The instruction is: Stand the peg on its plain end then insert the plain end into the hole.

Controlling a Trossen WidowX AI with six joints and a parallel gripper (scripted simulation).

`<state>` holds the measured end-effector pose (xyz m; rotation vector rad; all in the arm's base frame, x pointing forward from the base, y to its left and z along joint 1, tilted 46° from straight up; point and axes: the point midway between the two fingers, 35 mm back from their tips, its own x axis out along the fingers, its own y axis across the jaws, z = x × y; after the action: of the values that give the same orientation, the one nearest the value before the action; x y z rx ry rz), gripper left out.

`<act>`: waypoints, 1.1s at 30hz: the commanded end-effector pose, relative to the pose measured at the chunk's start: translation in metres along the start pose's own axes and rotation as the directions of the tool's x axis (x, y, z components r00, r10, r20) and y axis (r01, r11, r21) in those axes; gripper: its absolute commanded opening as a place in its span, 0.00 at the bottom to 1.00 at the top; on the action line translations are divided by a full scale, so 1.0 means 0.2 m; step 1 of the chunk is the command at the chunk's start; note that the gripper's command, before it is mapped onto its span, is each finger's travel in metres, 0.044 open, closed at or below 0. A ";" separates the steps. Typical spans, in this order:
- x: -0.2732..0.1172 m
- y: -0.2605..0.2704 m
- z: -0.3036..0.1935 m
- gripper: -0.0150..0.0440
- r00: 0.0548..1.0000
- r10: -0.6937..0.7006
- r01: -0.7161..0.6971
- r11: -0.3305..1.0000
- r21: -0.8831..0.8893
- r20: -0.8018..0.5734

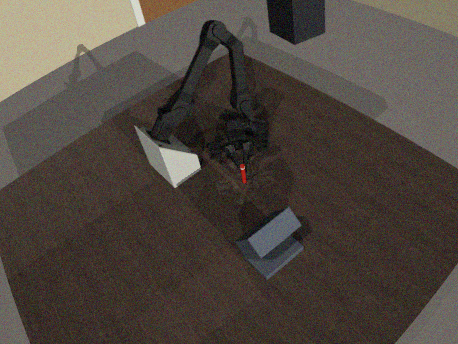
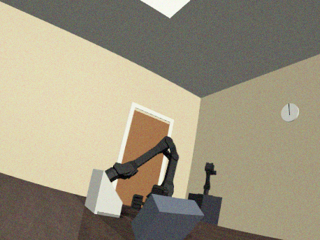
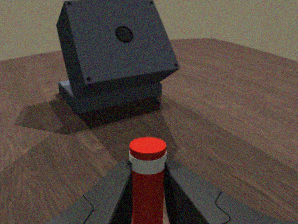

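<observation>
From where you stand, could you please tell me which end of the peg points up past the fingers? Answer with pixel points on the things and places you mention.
The white-banded end of the red peg (image 1: 243,175) (image 3: 148,192); its band (image 3: 148,165) sets it apart.

Red, white-banded peg (image 1: 243,174) (image 3: 148,192); panel (image 1: 274,233) (image 2: 168,218) (image 3: 120,42) slopes, hole unfilled.

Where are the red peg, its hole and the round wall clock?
Red peg (image 1: 244,176) (image 3: 148,197): top and wrist views, on its red shaft.
Hole (image 3: 124,34): wrist view, its dark opening.
Wall clock (image 2: 293,113): exterior view, its pale face.
</observation>
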<state>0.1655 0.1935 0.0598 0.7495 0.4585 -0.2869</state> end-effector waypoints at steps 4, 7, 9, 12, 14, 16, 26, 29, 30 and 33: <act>-0.01 0.00 -0.01 0.34 1.000 0.001 -0.001 1.000 0.000 0.003; -0.01 0.00 -0.01 0.34 1.000 0.003 -0.003 1.000 -0.001 0.007; -0.01 0.00 -0.01 0.34 1.000 0.004 -0.004 1.000 -0.001 0.010; -0.01 0.00 0.00 0.35 1.000 0.006 -0.006 1.000 -0.001 0.015; -0.01 0.00 0.00 0.44 1.000 0.006 -0.006 1.000 -0.001 0.016; -0.01 0.00 0.00 0.47 1.000 0.006 -0.006 1.000 -0.001 0.016; -0.01 0.00 0.00 0.47 1.000 0.006 -0.006 1.000 -0.001 0.016; -0.01 0.00 0.00 0.47 1.000 0.006 -0.006 1.000 -0.001 0.016; -0.01 0.00 0.00 0.47 1.000 0.006 -0.006 1.000 -0.001 0.016; -0.01 0.00 0.00 0.47 1.000 0.006 -0.006 1.000 -0.001 0.016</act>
<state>0.1634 0.1937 0.0598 0.7468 0.4408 -0.2866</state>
